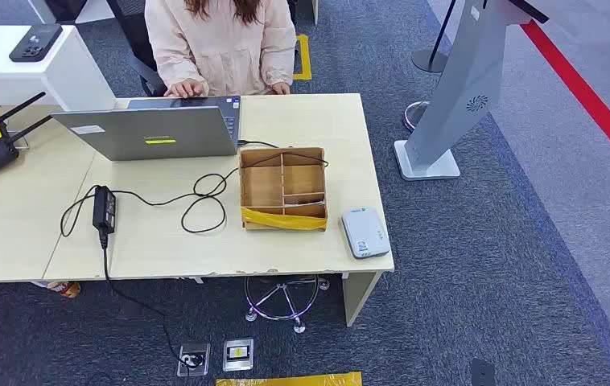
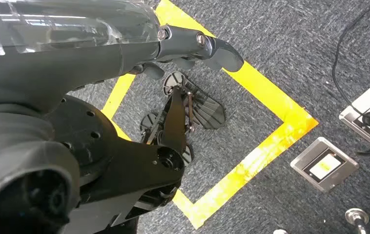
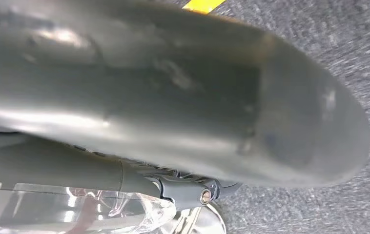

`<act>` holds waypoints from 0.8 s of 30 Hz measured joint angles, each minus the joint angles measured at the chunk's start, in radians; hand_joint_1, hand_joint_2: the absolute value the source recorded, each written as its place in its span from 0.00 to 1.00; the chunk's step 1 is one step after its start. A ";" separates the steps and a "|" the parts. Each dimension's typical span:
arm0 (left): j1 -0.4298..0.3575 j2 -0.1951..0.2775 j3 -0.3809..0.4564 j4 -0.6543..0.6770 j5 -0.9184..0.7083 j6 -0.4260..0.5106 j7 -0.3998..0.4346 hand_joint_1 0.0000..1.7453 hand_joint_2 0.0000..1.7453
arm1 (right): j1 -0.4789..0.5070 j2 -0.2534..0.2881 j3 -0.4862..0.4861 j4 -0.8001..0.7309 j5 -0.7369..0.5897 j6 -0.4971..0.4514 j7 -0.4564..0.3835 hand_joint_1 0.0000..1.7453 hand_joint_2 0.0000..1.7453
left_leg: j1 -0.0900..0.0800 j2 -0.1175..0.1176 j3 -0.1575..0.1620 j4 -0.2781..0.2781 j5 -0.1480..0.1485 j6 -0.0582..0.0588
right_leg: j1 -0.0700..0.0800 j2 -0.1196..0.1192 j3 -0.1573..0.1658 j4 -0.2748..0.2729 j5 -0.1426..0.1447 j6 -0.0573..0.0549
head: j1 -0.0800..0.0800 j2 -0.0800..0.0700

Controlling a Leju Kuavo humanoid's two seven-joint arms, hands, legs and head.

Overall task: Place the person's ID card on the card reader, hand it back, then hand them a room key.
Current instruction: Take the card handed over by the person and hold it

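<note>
Across the desk (image 1: 165, 241) from a seated person (image 1: 221, 40), the white card reader (image 1: 365, 232) waits near the right front corner, just beside a cardboard organiser (image 1: 282, 187); the ID card cannot be made out. Both hands hang by the floor, the left one empty, the right one's state impossible to tell. Next, a hand should rise slowly and take the card

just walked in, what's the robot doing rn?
Nothing is being handled yet. Both arms hang down: the left hand points at the carpet, and the right wrist view is blurred. On the desk sit the white card reader near the corner, a cardboard divider box and a laptop. A person sits across with hands at the laptop. I can't make out an ID card or room key.
</note>
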 joint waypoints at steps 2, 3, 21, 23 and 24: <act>0.000 0.000 -0.002 0.000 0.000 -0.002 -0.003 0.00 0.00 | 0.000 -0.012 -0.004 0.000 -0.015 0.009 -0.046 0.00 0.00 | 0.000 0.000 0.000 0.000 0.000 0.000 | 0.000 0.000 0.000 0.000 0.000 0.000 | 0.000 0.000; 0.000 0.000 -0.004 0.000 0.000 -0.005 -0.006 0.00 0.00 | 0.000 -0.027 -0.010 -0.001 -0.028 0.019 -0.095 0.00 0.00 | -0.001 0.000 0.000 0.000 0.000 0.000 | -0.001 0.000 0.000 0.000 0.000 0.000 | 0.000 0.000; -0.006 0.010 -0.087 0.000 -0.009 -0.042 -0.025 0.00 0.00 | -0.014 -0.558 -0.010 -0.862 0.261 -0.047 0.341 0.00 0.00 | -0.006 -0.003 0.000 0.000 0.003 0.004 | -0.006 -0.003 0.001 0.000 0.003 0.004 | 0.000 0.000; -0.005 0.010 -0.095 0.000 -0.007 -0.047 -0.030 0.00 0.00 | -0.044 -0.583 0.014 -0.949 0.292 -0.027 0.353 0.00 0.00 | -0.006 -0.003 -0.002 0.000 0.003 0.004 | -0.006 -0.003 0.001 0.001 0.003 0.004 | 0.000 0.000; -0.006 0.011 -0.099 0.000 -0.005 -0.049 -0.032 0.00 0.00 | -0.071 -0.591 0.033 -0.987 0.309 -0.007 0.359 0.00 0.00 | -0.006 -0.001 -0.003 0.000 0.003 0.004 | -0.006 -0.002 0.000 0.002 0.003 0.004 | 0.000 0.000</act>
